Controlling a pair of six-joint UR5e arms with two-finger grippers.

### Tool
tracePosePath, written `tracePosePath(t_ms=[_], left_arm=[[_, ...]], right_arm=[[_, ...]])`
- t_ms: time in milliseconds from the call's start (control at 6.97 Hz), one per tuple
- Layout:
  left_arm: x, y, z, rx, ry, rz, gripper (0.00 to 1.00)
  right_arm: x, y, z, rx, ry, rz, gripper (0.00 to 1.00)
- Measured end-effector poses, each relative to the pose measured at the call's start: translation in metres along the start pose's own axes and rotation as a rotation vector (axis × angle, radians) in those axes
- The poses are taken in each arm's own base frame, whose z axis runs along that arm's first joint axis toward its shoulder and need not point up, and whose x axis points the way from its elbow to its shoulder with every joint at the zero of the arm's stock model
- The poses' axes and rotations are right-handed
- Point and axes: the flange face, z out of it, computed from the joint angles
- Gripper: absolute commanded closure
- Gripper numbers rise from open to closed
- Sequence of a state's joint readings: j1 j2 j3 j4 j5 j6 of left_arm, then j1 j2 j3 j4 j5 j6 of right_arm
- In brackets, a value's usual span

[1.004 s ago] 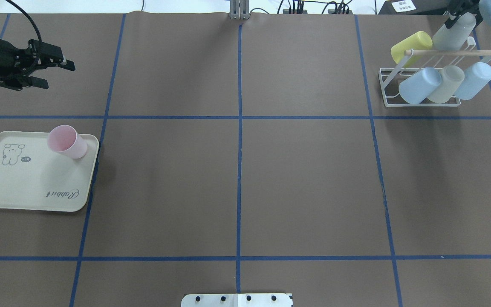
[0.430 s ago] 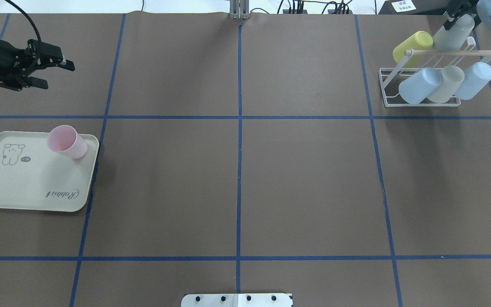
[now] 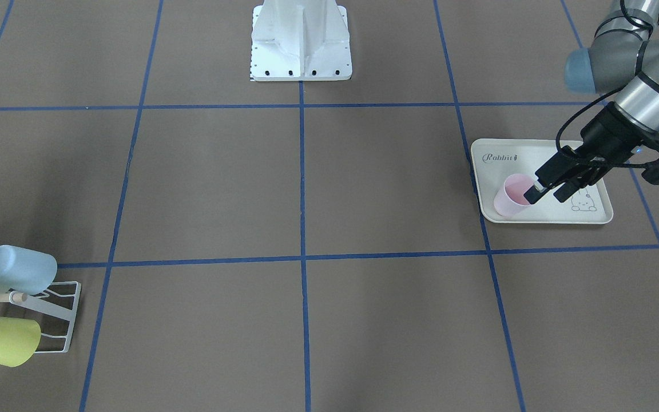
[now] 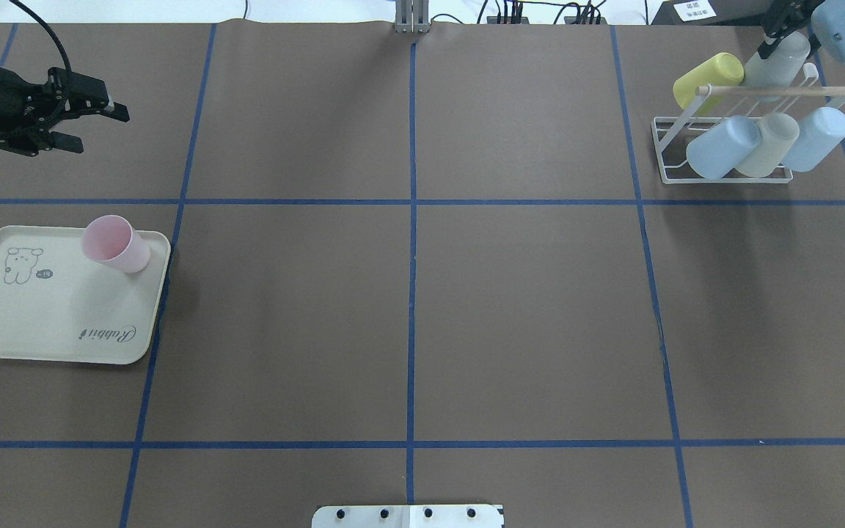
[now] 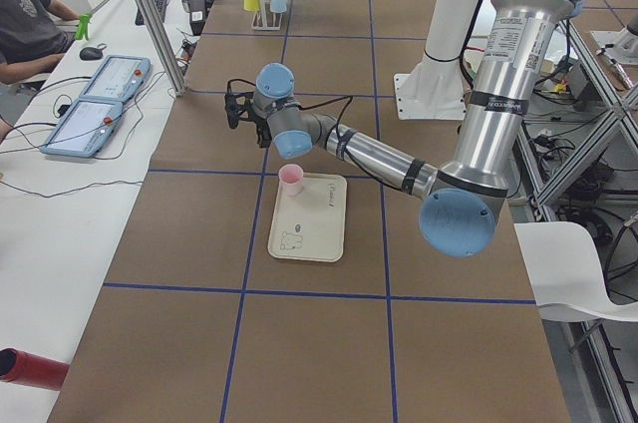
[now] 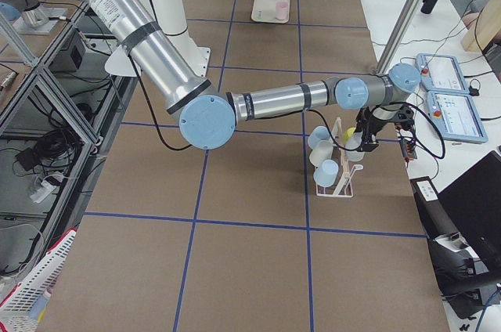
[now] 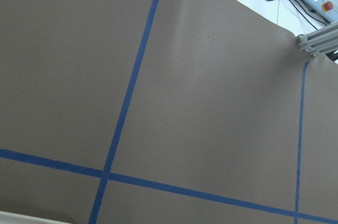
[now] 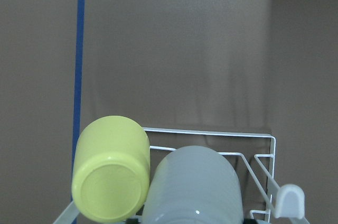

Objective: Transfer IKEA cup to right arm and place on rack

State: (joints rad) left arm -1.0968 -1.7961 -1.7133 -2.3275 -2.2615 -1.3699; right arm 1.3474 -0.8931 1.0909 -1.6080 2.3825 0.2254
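Cups, we counted six in all: one pink cup (image 4: 116, 243), one yellow cup (image 4: 708, 77), two grey cups (image 4: 776, 62), two pale blue cups (image 4: 722, 147). Five of six were on rack (image 4: 668, 158), one on tray (image 4: 41, 323). We logged one rack, one wooden dowel (image 4: 774, 90), one tray, all on one worktop (image 4: 525, 308). Arms, we counted two: left arm (image 3: 650, 91), right arm (image 6: 274, 99). One white base plate (image 3: 301, 57). Beside worktop we noted one seated person (image 5: 25, 14) and two control pendants (image 5: 118, 74).
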Motion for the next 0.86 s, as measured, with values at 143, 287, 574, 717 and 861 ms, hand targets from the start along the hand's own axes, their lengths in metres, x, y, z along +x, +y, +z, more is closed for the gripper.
tracePosePath(t_ms=[143,287,574,717,861], left_arm=[[0.000,0.000,0.000,0.000,-0.001,-0.001,0.00],[-0.002,0.000,0.001,-0.001,-0.004,-0.003,0.00],[-0.013,0.000,0.001,-0.003,-0.021,0.019,0.00],[-0.027,0.000,0.001,-0.007,-0.049,0.045,0.00],[-0.052,0.003,0.001,-0.015,-0.087,0.078,0.00]], right_arm=[[-0.001,0.000,0.001,-0.001,0.000,-0.001,0.01],[-0.003,0.000,0.003,-0.001,0.000,-0.004,0.01],[-0.006,-0.001,0.001,0.002,-0.001,-0.008,0.01],[-0.009,-0.003,-0.005,0.011,-0.004,-0.011,0.01],[-0.013,-0.007,-0.018,0.028,-0.011,-0.015,0.01]])
